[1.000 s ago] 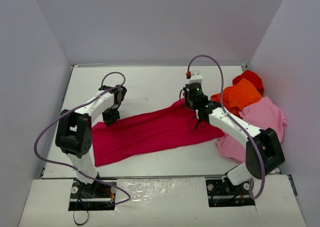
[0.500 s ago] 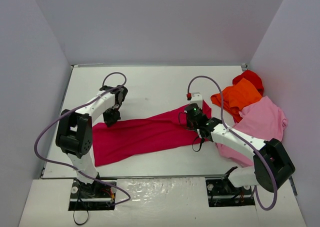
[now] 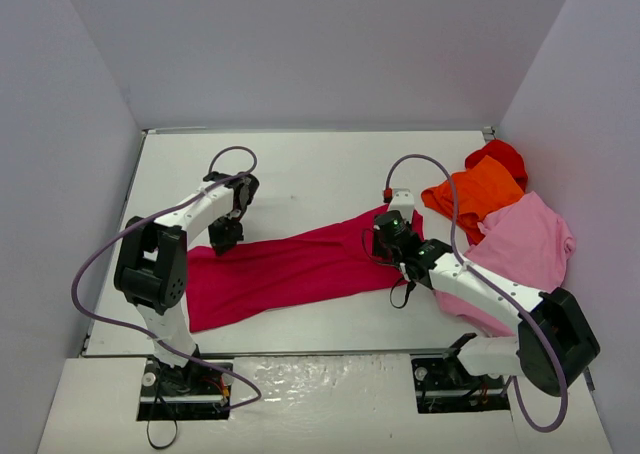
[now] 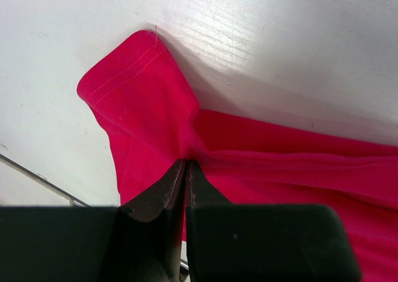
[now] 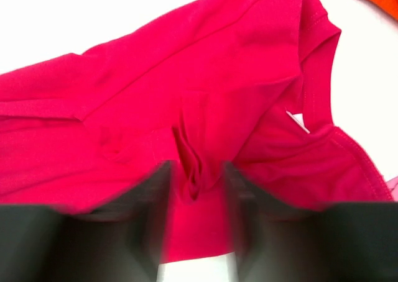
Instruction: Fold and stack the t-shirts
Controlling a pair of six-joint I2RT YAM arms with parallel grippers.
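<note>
- Left hand (image 4: 185, 165) is pinching the crimson shirt's (image 3: 290, 269) hemmed corner; right hand (image 5: 196, 168) is open astride a raised crease in its body.
- Shirt is lying stretched on the counter (image 3: 300, 169); flattening seems underway, with folding needing fresh grips.

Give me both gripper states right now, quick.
Left gripper: closed, pinching the crimson t-shirt near its corner.
Right gripper: open, jaws either side of a raised crease in the same shirt.

No readable text, brand, number or sign in any view. Small white tag (image 5: 299, 121) inside collar of crimson t-shirt (image 5: 155, 83): bare white scrap from here, nothing legible on it.
</note>
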